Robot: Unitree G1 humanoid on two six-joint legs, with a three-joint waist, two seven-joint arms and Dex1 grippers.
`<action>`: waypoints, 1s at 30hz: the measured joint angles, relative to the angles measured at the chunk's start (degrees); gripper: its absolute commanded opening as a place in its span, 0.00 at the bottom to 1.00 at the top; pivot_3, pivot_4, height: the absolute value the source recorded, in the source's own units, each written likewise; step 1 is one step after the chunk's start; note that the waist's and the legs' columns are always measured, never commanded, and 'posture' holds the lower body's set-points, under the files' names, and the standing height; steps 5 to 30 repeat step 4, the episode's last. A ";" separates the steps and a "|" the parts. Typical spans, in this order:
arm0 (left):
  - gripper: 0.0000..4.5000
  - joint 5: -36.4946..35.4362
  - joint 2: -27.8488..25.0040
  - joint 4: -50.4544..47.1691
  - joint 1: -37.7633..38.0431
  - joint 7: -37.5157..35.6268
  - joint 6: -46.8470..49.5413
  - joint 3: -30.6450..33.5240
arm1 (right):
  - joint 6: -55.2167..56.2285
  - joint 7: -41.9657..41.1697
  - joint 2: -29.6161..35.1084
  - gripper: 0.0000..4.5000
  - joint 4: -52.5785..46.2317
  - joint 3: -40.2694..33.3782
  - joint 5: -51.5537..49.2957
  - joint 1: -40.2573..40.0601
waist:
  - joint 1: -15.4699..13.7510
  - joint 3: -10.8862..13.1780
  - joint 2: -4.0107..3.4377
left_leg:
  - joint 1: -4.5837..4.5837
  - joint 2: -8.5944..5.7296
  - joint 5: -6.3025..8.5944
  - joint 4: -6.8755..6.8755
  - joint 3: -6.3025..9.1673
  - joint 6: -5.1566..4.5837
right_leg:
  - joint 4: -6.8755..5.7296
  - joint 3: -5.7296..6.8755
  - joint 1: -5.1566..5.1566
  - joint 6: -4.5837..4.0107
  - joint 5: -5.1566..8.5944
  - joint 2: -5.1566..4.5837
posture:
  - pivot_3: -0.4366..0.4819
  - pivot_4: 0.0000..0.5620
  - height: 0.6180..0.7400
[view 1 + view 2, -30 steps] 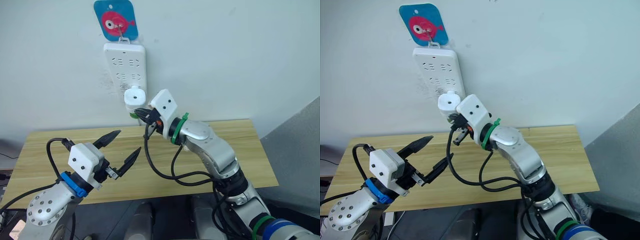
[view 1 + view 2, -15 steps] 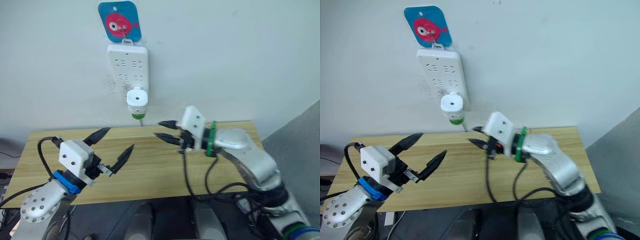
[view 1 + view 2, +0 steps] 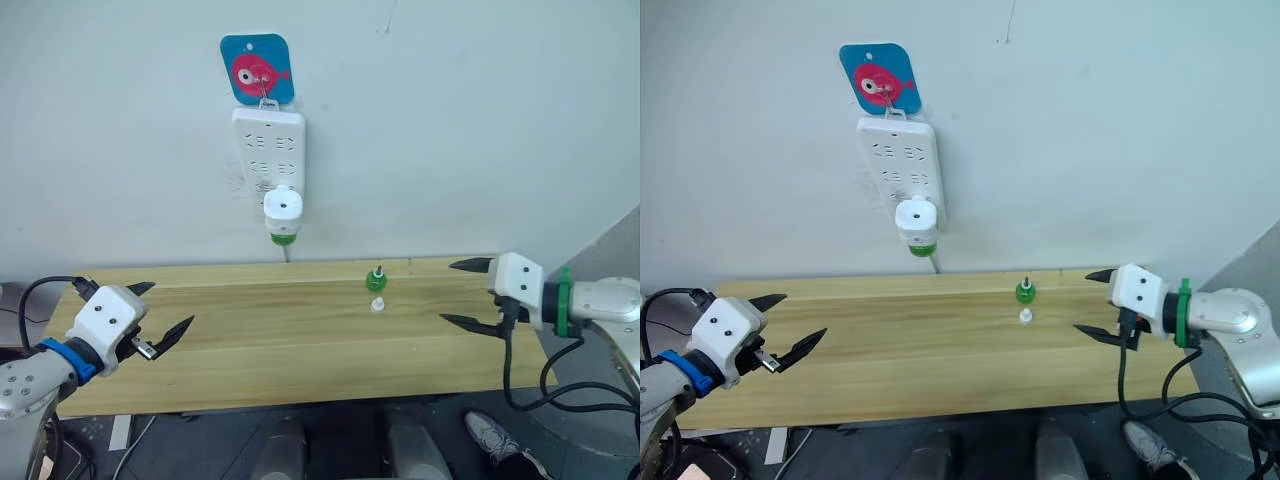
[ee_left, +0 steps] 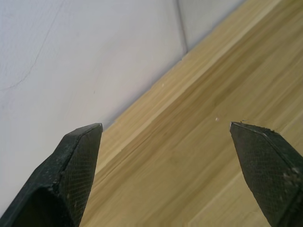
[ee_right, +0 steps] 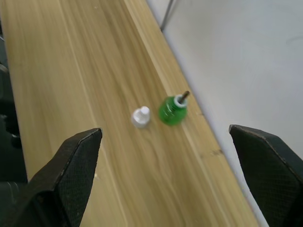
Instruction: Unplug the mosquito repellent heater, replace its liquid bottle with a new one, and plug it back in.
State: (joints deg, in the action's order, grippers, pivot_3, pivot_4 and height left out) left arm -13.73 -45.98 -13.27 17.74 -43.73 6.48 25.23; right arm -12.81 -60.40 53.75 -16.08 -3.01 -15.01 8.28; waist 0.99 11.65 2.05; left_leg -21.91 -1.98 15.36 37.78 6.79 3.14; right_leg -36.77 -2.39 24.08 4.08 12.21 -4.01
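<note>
Both head cameras look forward and down over the bench (image 3: 300, 340) toward the wall. Each wrist camera skims close along it; the right one shares the green bottle (image 5: 172, 109) with them.

The right gripper (image 3: 466, 293) has been drawn away from the mosquito repellent heater (image 3: 283, 212), now well apart from it, fingers spread. The left gripper (image 3: 160, 312) has been pulled back toward the table's (image 3: 300, 340) left end.

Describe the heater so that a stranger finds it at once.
Find the white power strip hanging on the wall under a blue fish hook. The heater is plugged in at the strip's lower end. It is small, rounded and white, with a round hole in front and a green bottle beneath.
</note>
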 measured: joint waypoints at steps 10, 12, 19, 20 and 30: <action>1.00 -0.23 0.01 2.60 -0.69 -1.19 -0.99 0.08 | 1.90 -2.74 0.22 1.00 3.10 -0.22 -0.39 1.72 | -0.25 -0.34 0.00 | 0.00 0.00 0.00 0.01 -0.01 0.01 | -0.01 0.00 0.00 0.00 0.00 0.00 | 0.56 0.18 1.00; 1.00 -0.23 0.01 2.60 -0.69 -1.19 -0.99 0.08 | 1.90 -2.74 0.22 1.00 3.10 -0.22 -0.39 1.72 | -0.25 -0.34 0.00 | 0.00 0.00 0.00 0.01 -0.01 0.01 | -0.01 0.00 0.00 0.00 0.00 0.00 | 0.56 0.18 1.00; 1.00 -0.23 0.01 2.60 -0.69 -1.19 -0.99 0.08 | 1.90 -2.74 0.22 1.00 3.10 -0.22 -0.39 1.72 | -0.25 -0.34 0.00 | 0.00 0.00 0.00 0.01 -0.01 0.01 | -0.01 0.00 0.00 0.00 0.00 0.00 | 0.56 0.18 1.00; 1.00 -0.23 0.01 2.60 -0.69 -1.19 -0.99 0.08 | 1.90 -2.74 0.22 1.00 3.10 -0.22 -0.39 1.72 | -0.25 -0.34 0.00 | 0.00 0.00 0.00 0.01 -0.01 0.01 | -0.01 0.00 0.00 0.00 0.00 0.00 | 0.56 0.18 1.00; 1.00 -0.23 0.01 2.60 -0.69 -1.19 -0.99 0.08 | 1.90 -2.74 0.22 1.00 3.10 -0.22 -0.39 1.72 | -0.25 -0.34 0.00 | 0.00 0.00 0.00 0.01 -0.01 0.01 | -0.01 0.00 0.00 0.00 0.00 0.00 | 0.56 0.18 1.00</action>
